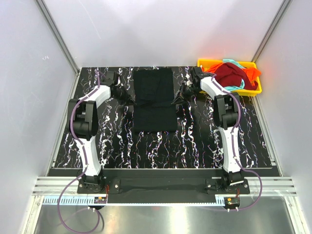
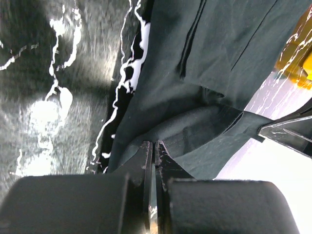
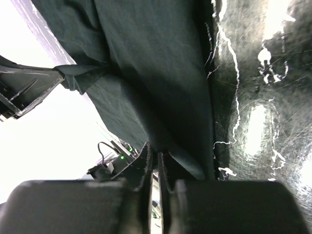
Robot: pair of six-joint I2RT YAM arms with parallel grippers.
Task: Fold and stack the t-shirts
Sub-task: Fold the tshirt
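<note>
While the black t-shirt (image 1: 154, 97) lies flat as a tall rectangle on the marbled table (image 1: 161, 146), reaching from the middle toward 12 o'clock in the top view, we see both arms bent inward to its mid-height. The left gripper (image 1: 128, 100) meets the shirt's 9 o'clock edge and the right gripper (image 1: 179, 97) its 3 o'clock edge. A thin crease runs across the cloth between them.

From the left wrist, the fingers (image 2: 145, 165) stand almost together, only a slit apart, with a fold of dark fabric nipped at their tips. The right wrist shows the same, its fingers (image 3: 168, 170) pressed close on the hem (we cannot tell how much cloth sits between them). Each wrist view also catches the opposite gripper holding a small peak of fabric.

At 2 o'clock, in the far right corner, the yellow tray (image 1: 202, 62) holds a heap. The dark red t-shirt (image 1: 231, 73) is on top, the orange t-shirt (image 1: 252, 74) at its 3 o'clock side, and strips of the teal t-shirt (image 1: 233, 62) show around it.
</note>
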